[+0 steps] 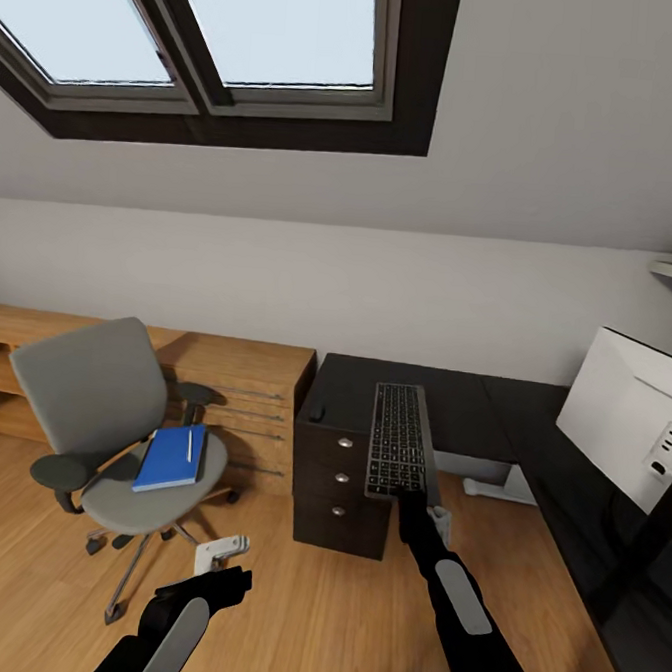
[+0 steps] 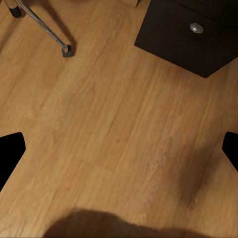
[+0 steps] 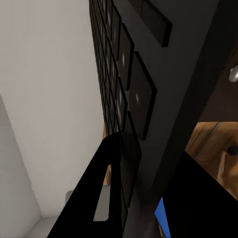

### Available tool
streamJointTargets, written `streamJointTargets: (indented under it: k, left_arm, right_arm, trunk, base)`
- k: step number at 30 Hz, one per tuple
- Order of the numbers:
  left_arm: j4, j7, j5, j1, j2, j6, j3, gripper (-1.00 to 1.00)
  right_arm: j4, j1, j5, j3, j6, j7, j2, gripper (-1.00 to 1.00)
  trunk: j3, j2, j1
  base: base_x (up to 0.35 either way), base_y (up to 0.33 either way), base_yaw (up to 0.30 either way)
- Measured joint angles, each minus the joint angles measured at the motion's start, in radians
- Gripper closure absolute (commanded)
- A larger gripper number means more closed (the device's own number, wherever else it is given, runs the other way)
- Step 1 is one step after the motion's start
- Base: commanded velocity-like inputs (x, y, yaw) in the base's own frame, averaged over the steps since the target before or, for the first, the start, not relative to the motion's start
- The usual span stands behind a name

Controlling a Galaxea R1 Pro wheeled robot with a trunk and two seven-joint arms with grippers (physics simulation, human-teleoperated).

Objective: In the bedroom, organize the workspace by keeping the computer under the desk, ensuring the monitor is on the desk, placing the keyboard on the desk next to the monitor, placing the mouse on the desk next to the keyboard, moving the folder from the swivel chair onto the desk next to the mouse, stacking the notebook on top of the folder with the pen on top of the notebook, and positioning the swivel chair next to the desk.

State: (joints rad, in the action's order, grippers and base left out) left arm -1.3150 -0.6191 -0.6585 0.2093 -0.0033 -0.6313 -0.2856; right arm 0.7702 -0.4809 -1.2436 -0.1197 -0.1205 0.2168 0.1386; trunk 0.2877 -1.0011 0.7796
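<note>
Keyboard (image 1: pixel 400 441) stood clamped by its near edge between the fingers of the right gripper (image 1: pixel 412 500), held out lengthwise above the drawer end of the desk (image 1: pixel 471 411), with the mouse (image 1: pixel 317 413) on the desktop just to its left. The left gripper (image 1: pixel 223 554) hung low over the wood floor (image 2: pixel 119 129), fingers spread and empty. Farther left, the folder (image 1: pixel 171 457) lay on the swivel chair (image 1: pixel 109 430) with the pen (image 1: pixel 189 443) on it, while the monitor (image 1: pixel 636 422) stood on the desk's right wing.

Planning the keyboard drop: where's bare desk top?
Bare glossy black desk top lies between the held silver-grey keyboard and the white-backed wide monitor. The small black mouse takes the corner above the drawers. The right end effector grips the keyboard's near end.
</note>
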Motion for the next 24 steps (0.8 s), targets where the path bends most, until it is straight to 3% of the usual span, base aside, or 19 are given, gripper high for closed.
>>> streamJointTargets:
  k: [24]
  left_arm:
    - [0.0,0.0,0.0,0.0,0.0,0.0,-0.011,-1.0]
  right_arm:
    - [-0.005,0.0,-0.002,-0.003,-0.005,0.0,-0.004,1.0]
  trunk:
    - [0.0,0.0,0.0]
  base:
    - [0.244,0.177,0.0]
